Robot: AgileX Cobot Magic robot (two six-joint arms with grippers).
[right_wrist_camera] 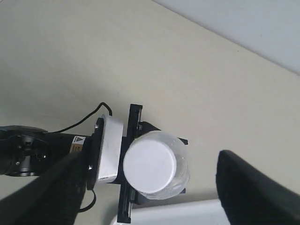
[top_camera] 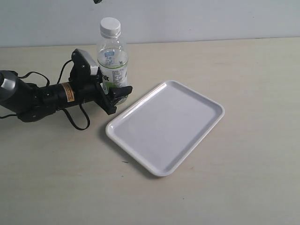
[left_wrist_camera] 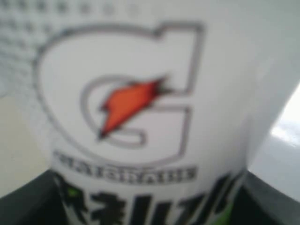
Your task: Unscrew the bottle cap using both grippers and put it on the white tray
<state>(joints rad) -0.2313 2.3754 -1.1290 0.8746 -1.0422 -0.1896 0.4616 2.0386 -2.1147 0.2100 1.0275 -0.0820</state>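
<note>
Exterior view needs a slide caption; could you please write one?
Left gripper clasps the upright, capped bottle beside the white tray.

Open air is surrounding the small white ribbed screw cap. The black two-fingered left gripper is blocking the lower body of the clear plastic bottle.

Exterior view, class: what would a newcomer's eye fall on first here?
The clear bottle stands upright at back left, its white cap on, clamped low down by the black left gripper. To its right, nearer the camera, lies the empty white tray.
</note>
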